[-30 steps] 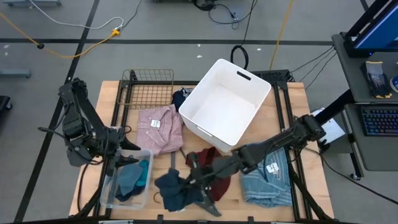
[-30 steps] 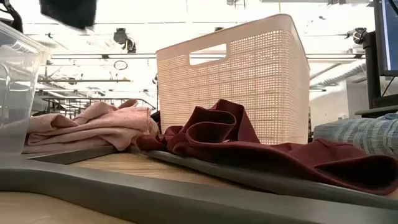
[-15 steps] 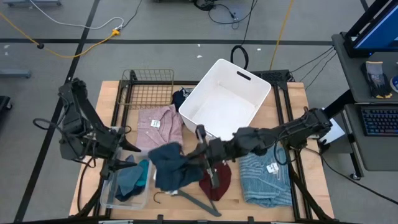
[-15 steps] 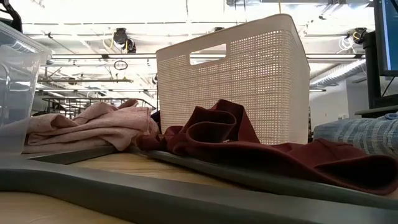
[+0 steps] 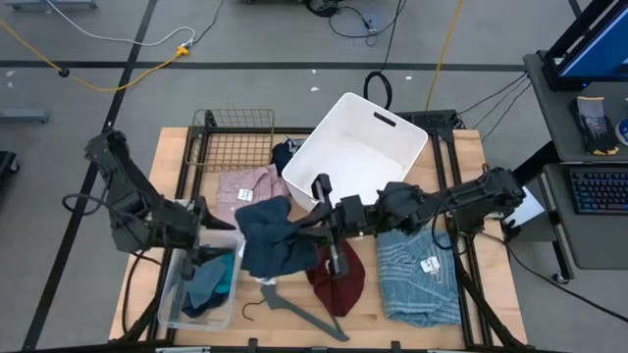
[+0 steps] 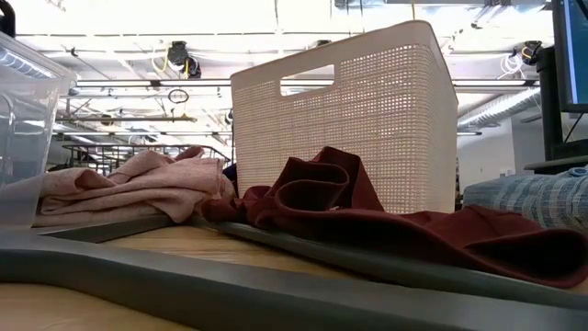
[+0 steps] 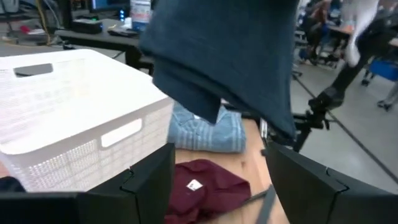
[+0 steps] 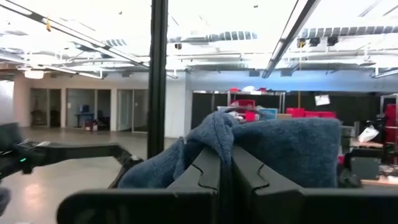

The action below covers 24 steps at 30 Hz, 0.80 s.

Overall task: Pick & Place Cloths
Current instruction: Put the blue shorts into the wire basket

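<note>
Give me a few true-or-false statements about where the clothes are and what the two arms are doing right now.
1. The right gripper holds the dark blue garment off the table. True.
2. The white bin has clothes in it. False: it looks empty.
3. The maroon garment lies on the table beside the light-blue garment. True.
4. The left gripper grips the pink garment. False: its jaws are open, holding nothing.
5. The grey hanger hangs on the wire rack. False: it lies on the table.
</note>
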Each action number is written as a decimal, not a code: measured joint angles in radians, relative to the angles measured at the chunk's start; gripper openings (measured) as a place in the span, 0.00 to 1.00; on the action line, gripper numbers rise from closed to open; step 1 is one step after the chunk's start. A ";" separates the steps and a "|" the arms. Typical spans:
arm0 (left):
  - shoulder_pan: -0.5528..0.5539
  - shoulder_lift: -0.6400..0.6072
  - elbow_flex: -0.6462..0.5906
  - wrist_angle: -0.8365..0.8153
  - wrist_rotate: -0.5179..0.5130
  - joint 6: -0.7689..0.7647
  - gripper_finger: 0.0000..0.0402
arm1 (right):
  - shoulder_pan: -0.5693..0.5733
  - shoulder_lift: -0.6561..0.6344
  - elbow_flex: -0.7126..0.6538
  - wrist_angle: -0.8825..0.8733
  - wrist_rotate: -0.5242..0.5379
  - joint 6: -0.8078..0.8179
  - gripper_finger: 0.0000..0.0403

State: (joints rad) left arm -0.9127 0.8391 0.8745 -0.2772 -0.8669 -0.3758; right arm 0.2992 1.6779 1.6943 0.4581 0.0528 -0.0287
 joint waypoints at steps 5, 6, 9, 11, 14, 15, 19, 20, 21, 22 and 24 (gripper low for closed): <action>0.033 0.050 0.000 0.062 0.092 0.001 0.64 | -0.018 0.002 0.000 0.008 0.002 -0.010 0.00; 0.035 0.058 0.000 0.084 0.102 0.002 0.64 | -0.020 0.002 0.000 0.008 0.002 -0.010 0.00; 0.041 0.075 0.000 0.158 0.108 0.017 0.64 | -0.025 0.002 0.000 0.009 -0.001 -0.010 0.00; 0.047 0.083 0.000 0.201 0.109 0.022 0.64 | -0.025 0.002 0.000 0.009 -0.001 -0.010 0.00; 0.058 0.089 0.000 0.254 0.105 0.027 0.64 | -0.025 0.002 0.000 0.003 -0.002 -0.010 0.00; 0.062 0.090 0.000 0.272 0.102 0.028 0.64 | -0.025 0.002 0.000 0.000 -0.001 -0.010 0.00; 0.077 0.090 0.000 0.320 0.108 0.071 0.64 | -0.025 0.002 0.000 -0.026 -0.002 -0.010 0.00; 0.080 0.090 0.000 0.331 0.108 0.080 0.64 | -0.025 0.002 0.000 -0.029 -0.002 -0.010 0.00; 0.083 0.091 0.000 0.344 0.109 0.086 0.64 | -0.025 0.002 0.000 -0.029 -0.002 -0.010 0.00; 0.086 0.091 0.000 0.358 0.109 0.088 0.64 | -0.025 0.002 0.000 -0.032 -0.002 -0.010 0.00; 0.095 0.091 0.000 0.385 0.109 0.090 0.64 | -0.025 0.001 0.000 -0.045 -0.002 -0.010 0.00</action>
State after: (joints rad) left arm -0.8173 0.9298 0.8745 0.1076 -0.7582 -0.2857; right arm 0.2743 1.6787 1.6943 0.4127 0.0509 -0.0383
